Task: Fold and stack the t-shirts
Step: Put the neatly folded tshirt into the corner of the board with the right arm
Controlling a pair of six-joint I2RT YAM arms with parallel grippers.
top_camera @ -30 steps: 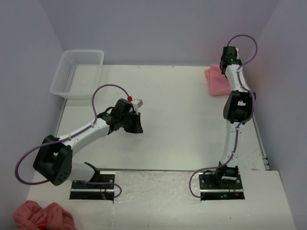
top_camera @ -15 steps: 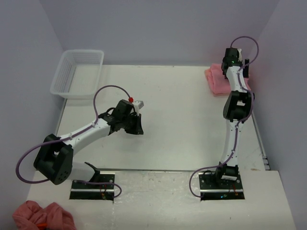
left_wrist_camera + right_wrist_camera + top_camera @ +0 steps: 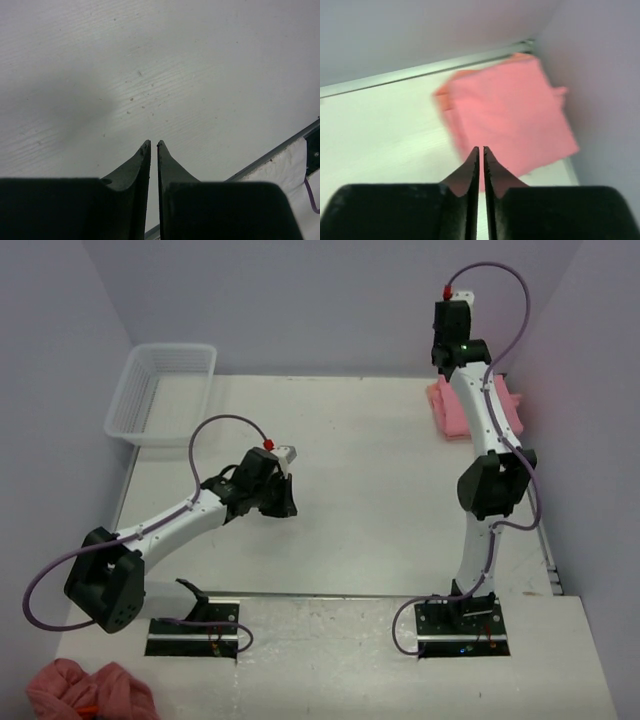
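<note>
Pink cotton made up the stack: the rose-pink t-shirt (image 3: 512,112) lay folded into a rough square in the far right corner of the table (image 3: 360,460), close to where the back wall met the right wall; beneath it a paler edge of the salmon-orange t-shirt (image 3: 442,98) showed along its left side; the wrist view was blurred, so finer folds could not be told. Above the stack hung the right gripper (image 3: 481,148), apart from the cloth, its jaws drawn together to a thin slit with nothing between them. Well away, over bare table left of centre, the left gripper (image 3: 153,144) pointed down with its jaws likewise nearly touching and holding nothing. A white plastic basket (image 3: 175,347) stood at the far left corner of the table; a crumpled pink cloth (image 3: 90,690) lay bunched at the near left, beside the left arm's base.
</note>
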